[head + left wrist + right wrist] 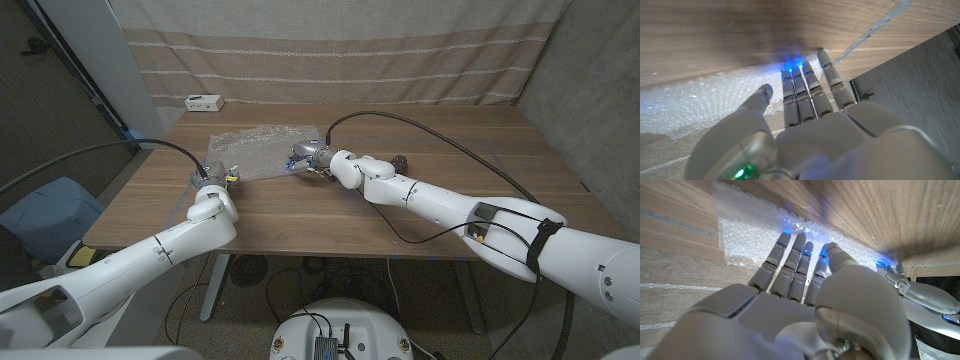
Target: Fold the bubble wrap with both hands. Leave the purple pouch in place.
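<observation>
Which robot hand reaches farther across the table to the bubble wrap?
The right robot hand, at the bubble wrap's right edge; the left robot hand stays nearer.

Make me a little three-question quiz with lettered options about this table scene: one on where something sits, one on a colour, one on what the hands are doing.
1. Where is the white box?
A. far left corner of the table
B. near edge
C. on the bubble wrap

2. What colour glows at the fingers?
A. red
B. blue
C. yellow

3. What are the left hand and right hand doing?
A. raised high
B. down at the wrap's near edge
C. holding the box

Answers: 1 A, the box sits by the curtain; 2 B, both wrist views show blue lights; 3 B, fingers reach the wrap, though a firm grip is unclear.
</observation>
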You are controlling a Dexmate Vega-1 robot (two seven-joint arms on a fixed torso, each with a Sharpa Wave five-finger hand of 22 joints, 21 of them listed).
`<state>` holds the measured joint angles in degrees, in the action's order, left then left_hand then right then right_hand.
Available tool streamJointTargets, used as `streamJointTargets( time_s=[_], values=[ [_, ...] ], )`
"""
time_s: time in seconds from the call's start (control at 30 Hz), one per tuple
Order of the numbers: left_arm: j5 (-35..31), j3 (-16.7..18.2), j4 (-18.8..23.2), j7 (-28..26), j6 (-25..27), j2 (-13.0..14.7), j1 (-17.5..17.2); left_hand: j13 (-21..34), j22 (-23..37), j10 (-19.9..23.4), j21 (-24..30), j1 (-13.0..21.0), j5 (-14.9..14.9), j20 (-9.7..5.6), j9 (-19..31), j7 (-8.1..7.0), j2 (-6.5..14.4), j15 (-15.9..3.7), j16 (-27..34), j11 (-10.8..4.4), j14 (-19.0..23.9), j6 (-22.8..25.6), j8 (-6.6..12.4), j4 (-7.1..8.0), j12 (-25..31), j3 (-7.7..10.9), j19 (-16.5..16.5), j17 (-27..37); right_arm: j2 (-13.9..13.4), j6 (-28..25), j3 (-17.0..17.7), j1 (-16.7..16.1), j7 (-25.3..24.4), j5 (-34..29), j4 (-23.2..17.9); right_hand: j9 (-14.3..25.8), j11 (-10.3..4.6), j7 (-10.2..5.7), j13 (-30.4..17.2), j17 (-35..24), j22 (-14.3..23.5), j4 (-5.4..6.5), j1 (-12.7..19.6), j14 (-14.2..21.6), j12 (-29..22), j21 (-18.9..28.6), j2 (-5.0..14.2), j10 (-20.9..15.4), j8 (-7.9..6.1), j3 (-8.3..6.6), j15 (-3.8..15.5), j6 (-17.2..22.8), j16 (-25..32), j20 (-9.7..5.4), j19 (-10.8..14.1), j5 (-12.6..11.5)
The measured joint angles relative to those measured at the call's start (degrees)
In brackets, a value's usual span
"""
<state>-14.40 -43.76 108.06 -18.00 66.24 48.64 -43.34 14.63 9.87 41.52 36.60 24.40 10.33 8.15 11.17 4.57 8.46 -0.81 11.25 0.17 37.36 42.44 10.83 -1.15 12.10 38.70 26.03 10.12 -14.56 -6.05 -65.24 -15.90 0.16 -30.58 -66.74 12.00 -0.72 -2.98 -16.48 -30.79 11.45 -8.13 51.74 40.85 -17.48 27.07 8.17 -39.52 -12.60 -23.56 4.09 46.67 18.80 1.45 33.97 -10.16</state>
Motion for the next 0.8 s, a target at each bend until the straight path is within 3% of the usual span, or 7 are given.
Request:
streamJointTargets(
  time_s=[0.23, 0.4, 0.5, 0.63, 0.8],
  values=[
    [0.30, -0.55, -0.03, -1.05, -1.30, 0.38, 0.48, -0.62, 0.00, 1.76, -0.71, -0.30, 0.00, 0.01, -0.41, -1.03, 0.30, -0.69, 0.22, -0.89, 2.01, 1.63, 0.63, -0.54, 0.41, 1.06, -0.01, -0.28, -1.27, 0.00, 1.79, -1.28, -0.48, 0.53, -2.10, 0.00, 0.28, 0.00, 0.00, 0.00, 0.00, 0.00, -0.23, 0.00, 0.00, 0.28, 0.23, -0.28, 0.00, 0.00, 0.00, 0.00, -0.39, 0.00, 0.00, 0.00],
    [-0.56, -0.87, 0.19, -3.26, -3.12, 0.58, 0.53, -1.05, 0.15, 2.49, -1.49, -0.30, 0.27, 0.45, -0.21, -1.63, 0.30, -1.51, 0.22, -1.61, 3.40, 2.25, 0.95, -1.64, 0.66, 2.16, -0.45, -0.28, -2.13, 0.52, 3.13, -2.39, -1.48, 1.22, -3.12, 0.01, -0.32, -0.85, 0.26, 0.82, 0.01, 0.00, -0.71, -3.19, 2.51, 0.42, -0.25, 4.96, 1.85, 0.00, -0.40, -5.23, -2.94, 0.25, -1.09, 0.00],
    [-1.60, -0.11, 1.24, -5.73, -4.92, 0.69, -1.30, -1.29, 0.14, 2.69, -1.90, 0.35, 0.27, 0.75, -0.25, -2.10, -0.35, -1.98, 0.52, -1.80, 3.99, 1.93, 0.42, -3.10, 0.77, 2.40, -0.75, -0.19, -2.71, 2.69, 3.93, -2.98, -3.98, 2.49, -3.60, 0.01, -0.48, -1.10, 0.53, 1.82, -0.27, 0.00, -1.98, -7.21, 4.65, 0.03, -1.52, 9.86, 2.46, 0.00, -0.72, -10.74, -5.50, 0.81, -3.61, 0.00],
    [-3.50, 0.70, 1.64, -8.99, -6.35, 0.33, -2.44, -1.27, 0.41, 1.13, -2.50, 1.56, 0.28, 0.93, -0.25, -3.95, -1.56, -2.57, 0.66, -3.06, 3.12, -2.43, -0.50, -5.58, -0.05, 0.93, -1.81, 0.61, -3.35, 3.82, 4.53, -3.38, -4.21, 2.89, -3.95, 0.01, -0.19, -1.02, 0.80, 3.12, -0.54, -0.23, -3.51, -13.04, 6.47, -1.67, -3.06, 16.14, 2.67, 0.23, -1.28, -19.14, -7.90, 1.73, -7.98, 0.00],
    [-6.53, 1.48, 2.08, -13.02, -7.76, -0.36, -3.87, -0.64, 0.42, -3.37, -3.58, 2.14, 0.27, 0.93, -0.25, -5.50, -2.10, -2.72, 0.39, -3.71, -0.65, -8.38, -1.17, -7.46, -0.67, -0.99, -3.25, 1.23, -4.35, 5.58, 5.25, -3.52, -3.33, 3.72, -4.28, -0.23, 0.13, -0.91, 1.06, 4.48, -0.80, -0.72, -3.86, -17.99, 6.67, -4.03, -4.17, 19.83, 2.67, -0.26, -1.52, -23.71, -8.44, 2.91, -13.00, 0.00]
  ],
)
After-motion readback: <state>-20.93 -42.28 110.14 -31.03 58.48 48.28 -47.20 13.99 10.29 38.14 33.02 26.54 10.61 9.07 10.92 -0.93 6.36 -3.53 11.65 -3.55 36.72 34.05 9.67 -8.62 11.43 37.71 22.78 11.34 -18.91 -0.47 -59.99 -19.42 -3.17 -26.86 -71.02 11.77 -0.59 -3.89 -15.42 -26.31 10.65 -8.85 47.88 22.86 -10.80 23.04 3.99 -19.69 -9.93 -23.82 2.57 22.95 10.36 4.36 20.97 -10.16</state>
